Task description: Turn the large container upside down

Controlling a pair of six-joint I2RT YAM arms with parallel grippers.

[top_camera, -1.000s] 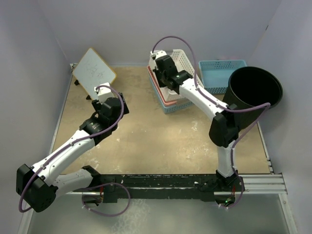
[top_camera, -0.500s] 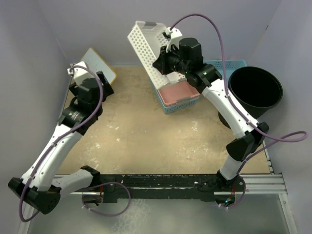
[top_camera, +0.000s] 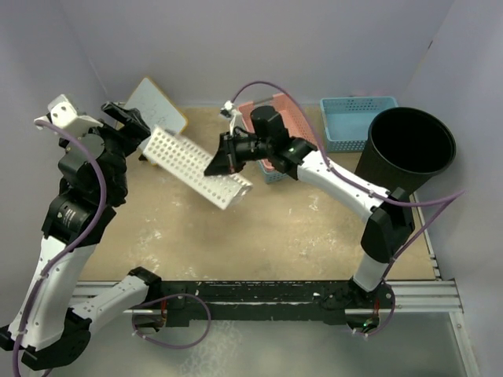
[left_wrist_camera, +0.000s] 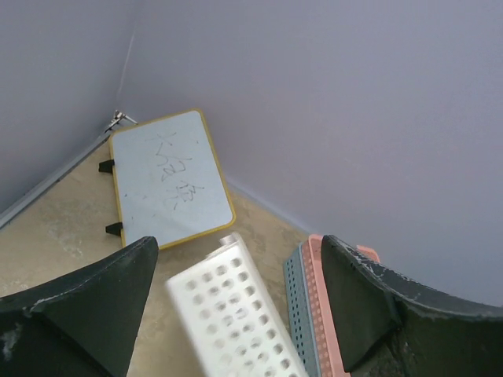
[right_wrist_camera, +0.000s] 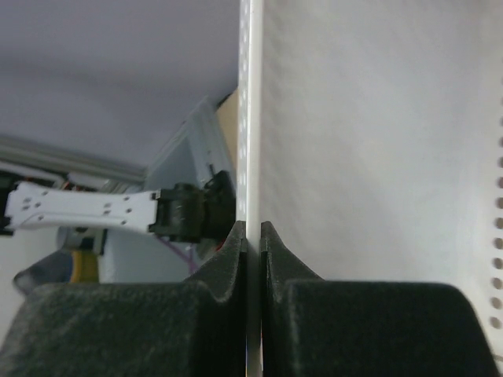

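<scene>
The large container (top_camera: 410, 149), a tall round black bin, stands upright with its mouth up at the table's right edge. No gripper touches it. My right gripper (top_camera: 220, 162) is left of it, over the middle of the table. It is shut on the thin wall of a white perforated basket (top_camera: 191, 165), which hangs tilted above the table. In the right wrist view the pads (right_wrist_camera: 252, 232) pinch that white wall (right_wrist_camera: 354, 141). My left gripper (top_camera: 119, 119) is raised at the far left, open and empty. Its view shows the white basket (left_wrist_camera: 236, 314) below it.
A pink basket (top_camera: 267, 114) sits nested in a blue-grey one at the back centre, also seen in the left wrist view (left_wrist_camera: 322, 306). A light blue basket (top_camera: 355, 118) lies beside the bin. A yellow-framed whiteboard (top_camera: 157, 106) leans in the back left corner. Walls enclose three sides.
My right gripper lifted the white basket off the pink stack and swung it left and down over the table. My left arm rose and pulled back to the left.
</scene>
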